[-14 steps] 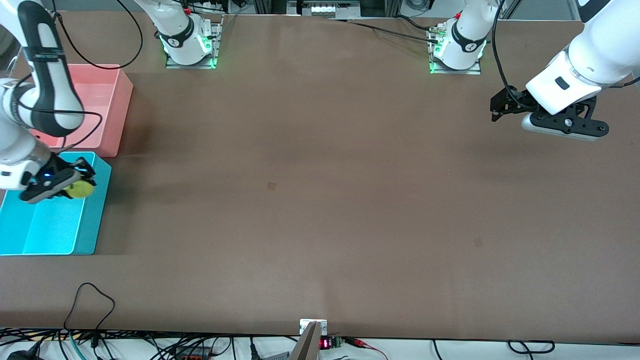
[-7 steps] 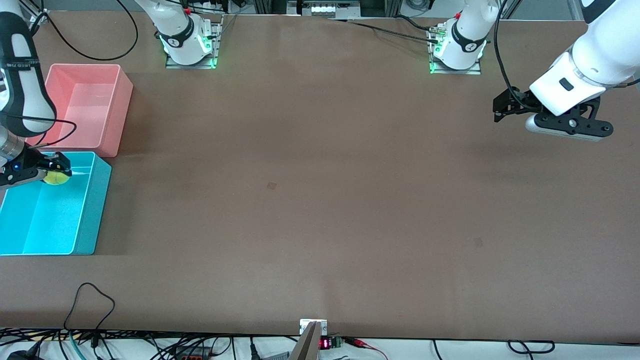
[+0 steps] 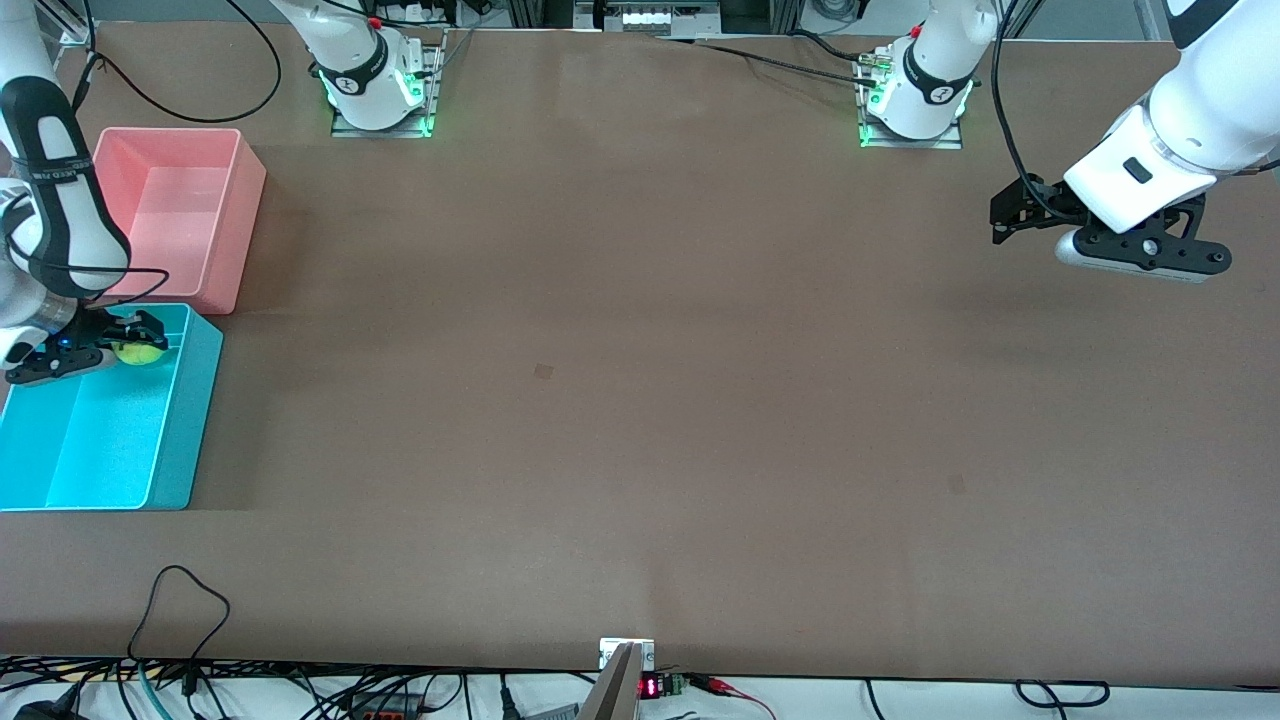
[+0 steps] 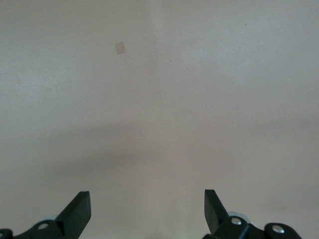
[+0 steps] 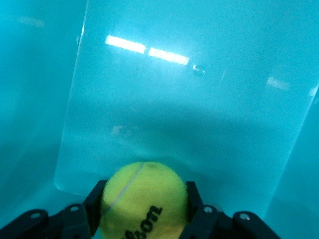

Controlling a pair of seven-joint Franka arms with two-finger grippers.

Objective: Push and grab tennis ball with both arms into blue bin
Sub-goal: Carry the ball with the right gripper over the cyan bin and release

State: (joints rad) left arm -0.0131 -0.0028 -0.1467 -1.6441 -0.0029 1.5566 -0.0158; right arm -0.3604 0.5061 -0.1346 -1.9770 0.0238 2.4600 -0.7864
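A yellow-green tennis ball [image 3: 138, 351] [image 5: 144, 201] with a dark logo sits clamped between the black fingers of my right gripper [image 3: 136, 340] [image 5: 143, 199]. That gripper hangs over the part of the blue bin [image 3: 185, 420] closest to the pink tub; in the right wrist view the bin's cyan floor [image 5: 189, 114] fills the picture under the ball. My left gripper [image 3: 1010, 215] [image 4: 147, 206] waits open over bare brown table at the left arm's end, nothing between its fingers.
A pink bin [image 3: 230, 220] of the same shape stands against the blue bin, farther from the front camera. Both arm bases [image 3: 375, 90] [image 3: 915, 100] are bolted along the table's back edge. Cables trail along the front edge [image 3: 180, 600].
My right gripper carried the ball from the bin's inner wall out toward the table's end, then partway back. The left gripper drifted slightly toward the table's end.
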